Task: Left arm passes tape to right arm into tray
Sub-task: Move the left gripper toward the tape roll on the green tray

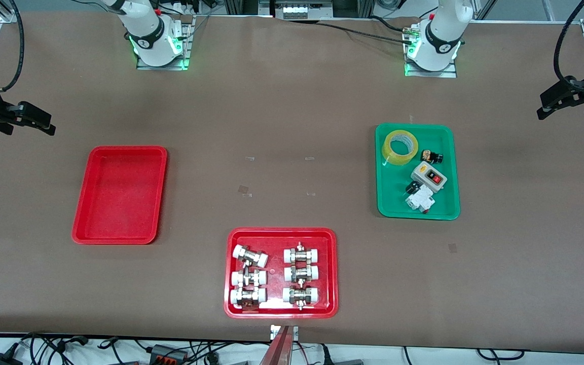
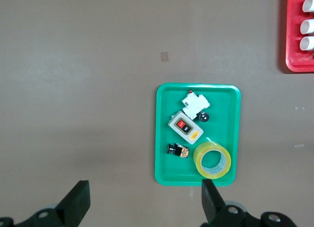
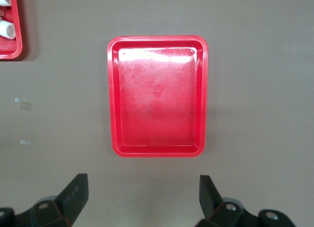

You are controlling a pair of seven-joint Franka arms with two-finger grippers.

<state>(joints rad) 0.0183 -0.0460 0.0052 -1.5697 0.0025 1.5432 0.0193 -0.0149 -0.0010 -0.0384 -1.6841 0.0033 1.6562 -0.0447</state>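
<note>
The tape (image 1: 396, 157) lies flat in the green tray (image 1: 380, 172), in the corner farthest from the front camera, on the side toward the right arm. It also shows in the left wrist view (image 2: 200, 161). The plain red tray (image 1: 119, 197) sits empty toward the right arm's end and shows in the middle of the right wrist view (image 3: 157, 104). My left gripper (image 1: 564, 112) hangs open and empty over the table's left-arm end, apart from the green tray (image 2: 162, 138); its own view shows it open (image 2: 144, 202). My right gripper (image 1: 31, 131) hangs open and empty over the right-arm end (image 3: 142, 197).
A red tray with several metal-and-white pipe fittings (image 1: 281, 304) sits near the front edge at the middle. The green tray also holds a grey switch box (image 1: 429, 177), a white breaker (image 1: 420, 200) and a small black part (image 1: 431, 156). Small tape scraps dot the table's middle.
</note>
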